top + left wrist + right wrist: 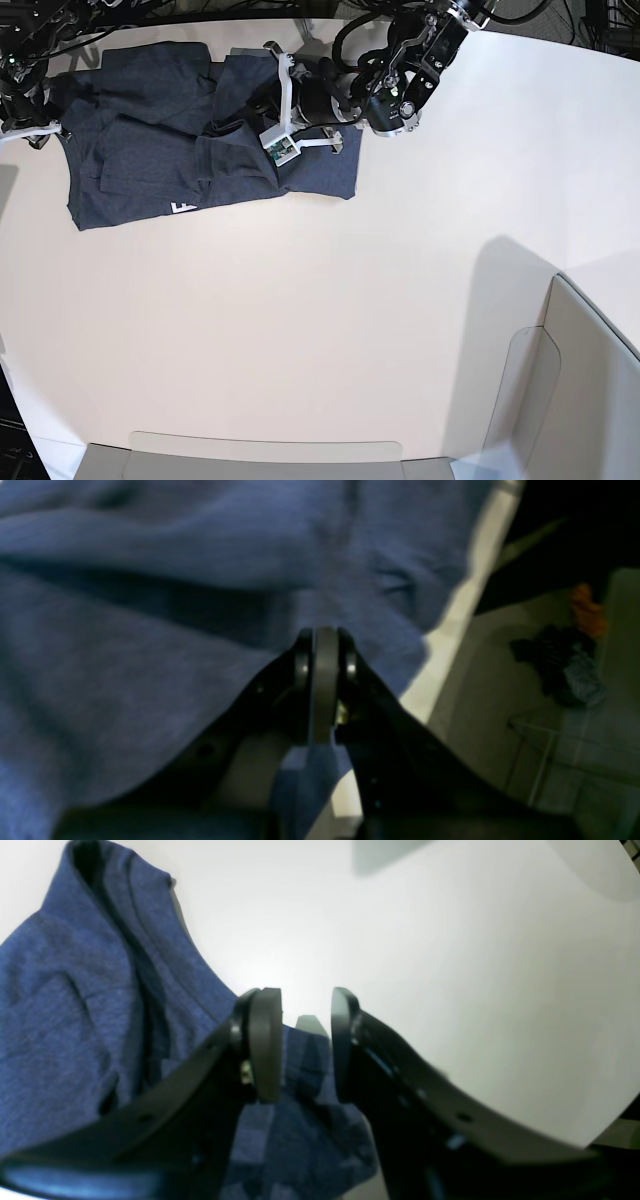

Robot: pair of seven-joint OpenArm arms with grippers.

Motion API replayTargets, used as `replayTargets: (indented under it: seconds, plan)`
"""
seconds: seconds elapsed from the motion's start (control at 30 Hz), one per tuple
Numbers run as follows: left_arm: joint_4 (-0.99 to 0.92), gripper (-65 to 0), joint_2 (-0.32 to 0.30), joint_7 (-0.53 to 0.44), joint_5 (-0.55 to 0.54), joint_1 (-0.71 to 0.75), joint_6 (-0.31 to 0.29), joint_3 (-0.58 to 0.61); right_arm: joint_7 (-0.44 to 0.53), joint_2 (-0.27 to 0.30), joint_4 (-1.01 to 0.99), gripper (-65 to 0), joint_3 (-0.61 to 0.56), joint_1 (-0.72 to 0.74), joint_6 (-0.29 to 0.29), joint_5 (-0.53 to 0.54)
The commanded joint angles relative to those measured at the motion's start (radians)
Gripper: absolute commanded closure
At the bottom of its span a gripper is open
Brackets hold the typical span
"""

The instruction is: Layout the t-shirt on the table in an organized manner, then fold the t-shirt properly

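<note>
1. Pale, smooth desk (330, 330) fills the base view; the t-shirt (150, 130) lies bunched at its far left edge.
2. Left claw (325, 647) is pinched tight above the cloth.
3. Right claw (305, 1040) stands half apart, hovering over the cloth without gripping.
4. Soft, light and limp, the cloth will likely sag; hems or shoulder seams look best to grasp.

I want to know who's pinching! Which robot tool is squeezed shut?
The left tool, over the t-shirt near the table edge; its pads press together. The right tool shows a gap between its pads.
</note>
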Motion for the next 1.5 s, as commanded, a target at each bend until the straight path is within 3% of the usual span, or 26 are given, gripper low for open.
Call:
replayTargets:
  seconds: [0.0,0.13,0.67,0.9,1.1,1.37,1.47]
  plan:
    - [0.015,0.0,0.003,-0.019,-0.018,-0.006,-0.004,-0.031,0.022,0.016,0.015,-17.2,0.001,0.003,0.008,0.009]
    - [0.011,0.0,0.009,-0.020,-0.018,-0.029,-0.004,-0.112,0.022,0.016,0.015,-17.2,0.001,0.003,0.008,0.009]
    - [-0.167,0.0,0.162,-0.022,-0.023,-0.148,-0.010,-0.111,0.021,0.016,0.015,-17.2,0.001,-0.006,0.008,0.009]
    - [-0.097,0.0,0.133,-0.063,-0.023,-0.157,-0.007,-0.121,0.024,0.024,0.015,-17.2,0.002,-0.002,0.014,0.009]
    - [-0.040,-0.1,0.080,-0.062,-0.023,-0.101,-0.006,-0.123,0.019,0.085,0.016,-17.4,0.036,0.031,0.154,0.074]
    - [-0.040,-0.1,0.038,-0.068,-0.020,-0.059,-0.004,-0.121,0.018,0.200,-0.048,-17.7,0.033,-0.005,0.289,0.318]
    - [-0.040,-0.1,0.023,-0.068,-0.020,-0.045,-0.004,-0.121,-0.050,0.248,-0.152,-23.1,0.032,-0.019,0.331,0.465]
